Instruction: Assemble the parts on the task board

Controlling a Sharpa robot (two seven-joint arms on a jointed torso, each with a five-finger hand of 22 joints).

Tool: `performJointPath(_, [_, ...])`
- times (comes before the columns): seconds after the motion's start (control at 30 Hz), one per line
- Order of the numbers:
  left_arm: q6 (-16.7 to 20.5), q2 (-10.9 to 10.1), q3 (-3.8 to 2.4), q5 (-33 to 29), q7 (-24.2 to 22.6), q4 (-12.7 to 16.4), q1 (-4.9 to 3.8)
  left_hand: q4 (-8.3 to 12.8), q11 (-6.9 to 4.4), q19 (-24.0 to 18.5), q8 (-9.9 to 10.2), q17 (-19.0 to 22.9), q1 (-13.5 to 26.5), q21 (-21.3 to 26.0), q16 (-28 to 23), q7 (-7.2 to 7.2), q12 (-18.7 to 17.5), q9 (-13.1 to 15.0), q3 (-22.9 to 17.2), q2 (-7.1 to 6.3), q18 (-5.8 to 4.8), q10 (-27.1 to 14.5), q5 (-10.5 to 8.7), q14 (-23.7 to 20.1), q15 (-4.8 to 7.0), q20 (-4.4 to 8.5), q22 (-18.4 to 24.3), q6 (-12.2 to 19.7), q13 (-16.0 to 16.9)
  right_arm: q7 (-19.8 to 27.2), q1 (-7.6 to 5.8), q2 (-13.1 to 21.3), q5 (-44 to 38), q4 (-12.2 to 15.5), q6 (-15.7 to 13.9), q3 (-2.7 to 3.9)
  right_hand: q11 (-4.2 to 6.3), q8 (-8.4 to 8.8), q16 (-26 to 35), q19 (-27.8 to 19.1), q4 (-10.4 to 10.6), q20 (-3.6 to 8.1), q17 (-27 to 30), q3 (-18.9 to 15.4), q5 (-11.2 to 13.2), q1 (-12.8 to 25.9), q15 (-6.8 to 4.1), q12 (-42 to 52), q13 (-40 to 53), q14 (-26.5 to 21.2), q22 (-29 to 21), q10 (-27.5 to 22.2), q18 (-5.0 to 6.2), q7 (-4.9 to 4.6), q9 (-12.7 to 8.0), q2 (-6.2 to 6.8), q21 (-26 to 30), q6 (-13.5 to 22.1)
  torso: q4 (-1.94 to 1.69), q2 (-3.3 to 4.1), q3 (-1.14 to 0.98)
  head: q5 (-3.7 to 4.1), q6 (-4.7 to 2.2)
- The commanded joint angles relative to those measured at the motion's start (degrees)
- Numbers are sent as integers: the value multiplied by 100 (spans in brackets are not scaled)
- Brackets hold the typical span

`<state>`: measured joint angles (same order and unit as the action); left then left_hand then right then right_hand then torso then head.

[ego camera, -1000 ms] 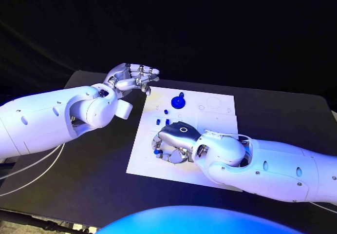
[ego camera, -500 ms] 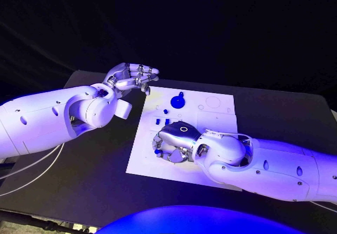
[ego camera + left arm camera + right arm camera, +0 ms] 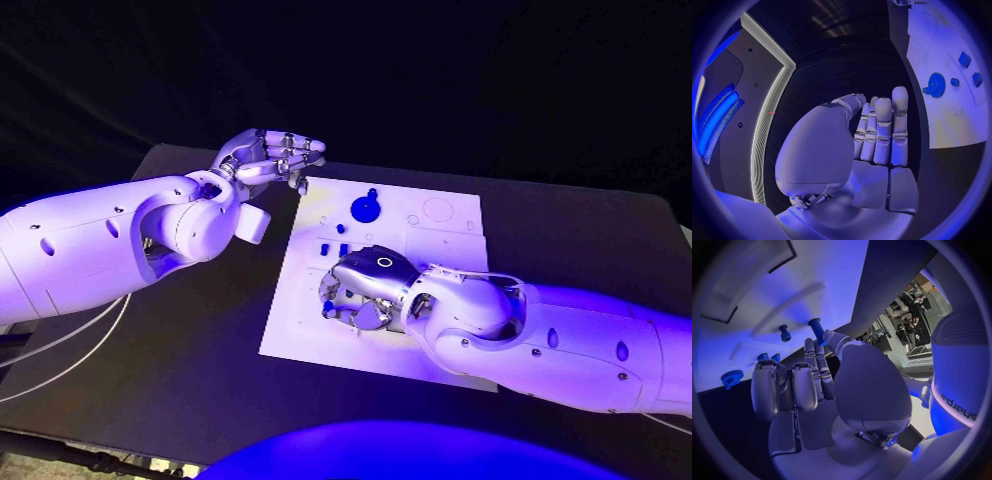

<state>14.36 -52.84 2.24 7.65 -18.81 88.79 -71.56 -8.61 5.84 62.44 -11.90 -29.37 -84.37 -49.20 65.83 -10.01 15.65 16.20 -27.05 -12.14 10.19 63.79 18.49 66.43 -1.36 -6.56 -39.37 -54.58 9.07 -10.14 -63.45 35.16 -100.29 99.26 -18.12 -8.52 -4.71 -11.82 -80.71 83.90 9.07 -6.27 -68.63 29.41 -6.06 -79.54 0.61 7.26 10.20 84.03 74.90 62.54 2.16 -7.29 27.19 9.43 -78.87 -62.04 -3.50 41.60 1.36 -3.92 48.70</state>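
right hand (image 3: 364, 288) lowered on the task board (image 3: 433, 240) mid-frame, small blue peg (image 3: 816, 329) pinched at fingertips, left hand (image 3: 271, 158) partly curled on nothing, upper left

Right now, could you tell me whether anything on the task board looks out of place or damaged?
Nothing stands out. The task board lies flat and is marked with outlines, with the blue gear-like part near its far edge. The right hand pinches a small blue peg over the board, and the left hand hovers beside its far corner.
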Motion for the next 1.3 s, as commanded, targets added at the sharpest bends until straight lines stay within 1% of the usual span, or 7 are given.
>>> performJointPath(0.03, [-74, 3, -3, -24, -21, 16, -3, 15, 10, -5, -19, 8, -23, 35, -31, -22, 25, -7, -35, 26, 41, -41, 24, -48, -2, 28, 8, 15, 9, -68, 13, 13, -95, -10, 91, -12, -28, -34, -6, 201, -4, 24, 17, -11, 23, 99, -31, 25, -10, 158, 1118, -64, 17, -22, 99, 107, 19, 83, 4, 0, 3, -1, 5])
performJointPath(0.3, [-72, 2, -3, -24, -19, 15, -3, 16, 12, -4, -18, 11, -21, 36, -31, -24, 34, -9, -39, 30, 40, -53, 22, -48, -2, 28, 8, 21, 11, -18, 12, -3, -67, -17, 132, -12, -83, 180, 36, 164, 66, -10, 102, -165, -28, 301, 8, 32, -25, 130, 1087, -216, 35, -127, -8, 364, 125, 403, 4, -6, 3, 15, 2])
performJointPath(0.7, [-70, -2, -3, -24, -14, 12, -3, 16, 12, -4, -18, 11, -21, 36, -31, -24, 34, -9, -39, 30, 40, -53, 22, -48, -2, 28, 8, 21, 11, -27, 12, 19, -61, -12, -53, -13, -126, 523, 80, 96, 148, -53, 197, -537, -2, 316, 53, 97, -33, 98, 1019, -453, 77, -201, -168, 427, 342, 882, -1, -1, 5, 32, -9])
performJointPath(1.03, [-73, -3, -3, -24, -16, 8, -3, 17, 14, -4, -15, 13, -20, 36, -31, -26, 38, -11, -40, 31, 40, -62, 21, -48, -3, 28, 8, 28, 12, 192, 10, 238, 77, 192, -832, 8, -143, 750, 161, 12, 498, -72, 377, -1851, -8, -164, 69, 402, -68, 14, 873, -798, 144, -171, -249, 137, 739, 1341, 3, -9, 1, 69, -24])
performJointPath(1.17, [-77, 2, -2, -25, -19, 2, -3, 17, 14, -4, -15, 13, -20, 36, -31, -26, 38, -11, -40, 31, 40, -62, 21, -48, -3, 28, 8, 28, 12, 403, -45, 543, 510, 382, -1229, 59, -112, 659, 183, 47, 539, -42, 423, -1820, -45, -378, 36, 612, -33, 26, 886, -520, 135, -238, -220, 18, 697, 1159, 9, -25, 4, 135, -54])
performJointPath(1.27, [-78, 1, 6, -37, -21, 3, -2, 20, 14, -4, -15, 14, -21, 36, -31, -26, 40, -12, -42, 31, 40, -65, 21, -48, -3, 28, 7, 30, 12, 610, -229, 1011, 1574, 572, -1430, 93, -106, 501, 107, 175, 581, -43, 257, -1711, -97, -429, 26, 810, 33, 83, 1017, -114, 60, -286, -167, -91, 322, 847, 20, -44, 5, 246, -81])
performJointPath(1.3, [-77, 0, 8, -39, -22, 3, -2, 20, 14, -4, -15, 14, -21, 36, -31, -26, 40, -12, -42, 31, 40, -65, 21, -48, -3, 28, 7, 30, 12, 640, -287, 1145, 1849, 618, -1433, 98, -12, 397, 11, 267, 644, -3, 75, -1631, -180, -430, -29, 1001, 120, 145, 1115, 298, 14, -204, -139, -99, 48, 668, 26, -44, 5, 277, -90])
